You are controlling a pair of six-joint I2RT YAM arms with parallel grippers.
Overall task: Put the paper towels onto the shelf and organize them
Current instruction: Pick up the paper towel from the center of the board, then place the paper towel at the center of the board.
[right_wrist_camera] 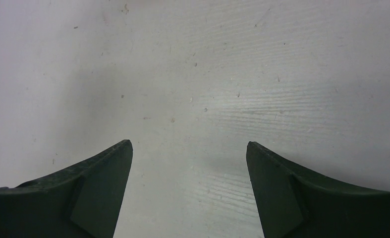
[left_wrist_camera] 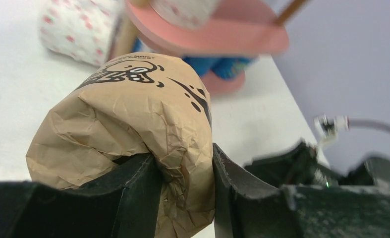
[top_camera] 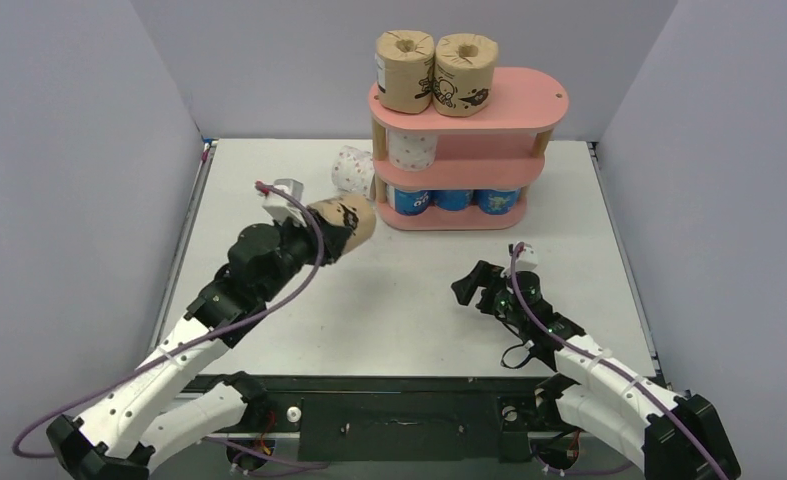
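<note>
The pink shelf [top_camera: 529,108] stands at the back of the table. Two brown rolls [top_camera: 405,70] stand on its top board, one white pink-dotted roll [top_camera: 412,149] is on the middle board, and three blue rolls [top_camera: 454,199] fill the bottom board. Another white dotted roll [top_camera: 351,170] lies on the table left of the shelf, also in the left wrist view [left_wrist_camera: 79,29]. My left gripper [top_camera: 331,232] is shut on a third brown roll [left_wrist_camera: 133,124], held above the table left of the shelf. My right gripper [right_wrist_camera: 189,148] is open and empty over bare table.
The white table [top_camera: 409,300] is enclosed by grey walls on three sides. The right arm [top_camera: 569,350] rests low at the front right. The remaining white dotted roll is not in view.
</note>
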